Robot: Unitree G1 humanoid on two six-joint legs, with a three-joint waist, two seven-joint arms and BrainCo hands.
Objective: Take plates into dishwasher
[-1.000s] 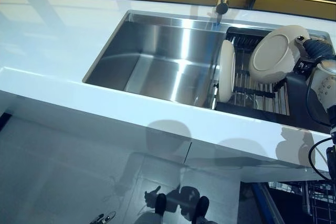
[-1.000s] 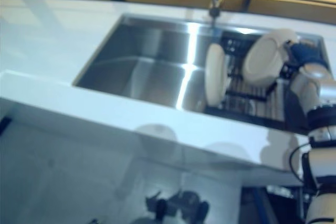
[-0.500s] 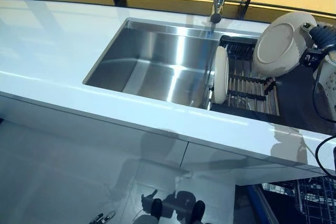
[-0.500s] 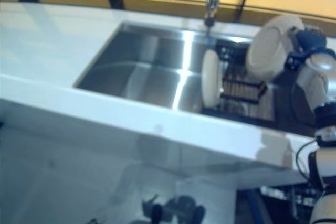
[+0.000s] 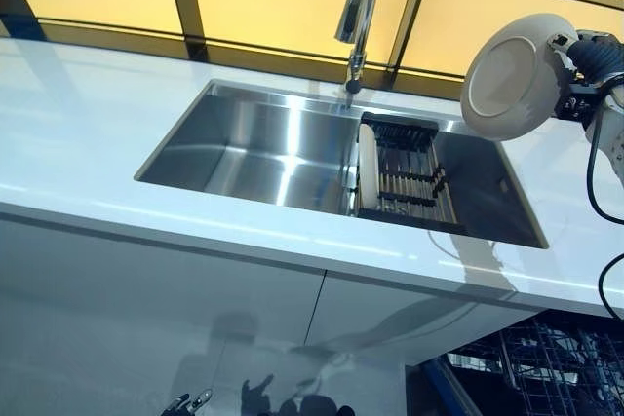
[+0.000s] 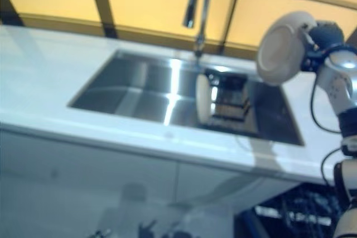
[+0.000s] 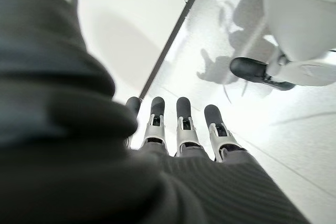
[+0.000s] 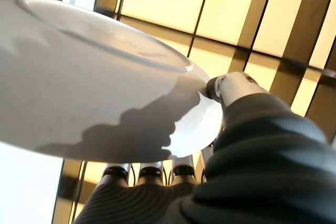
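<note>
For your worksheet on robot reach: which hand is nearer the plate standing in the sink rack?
Right. The right hand holds another plate above the rack; the left hand hangs low near the floor.

One cream plate (image 5: 514, 75) is held in the air at the far right, tilted on edge above the sink's right end. A second cream plate (image 5: 368, 169) stands upright on edge in the rack's left end.
</note>
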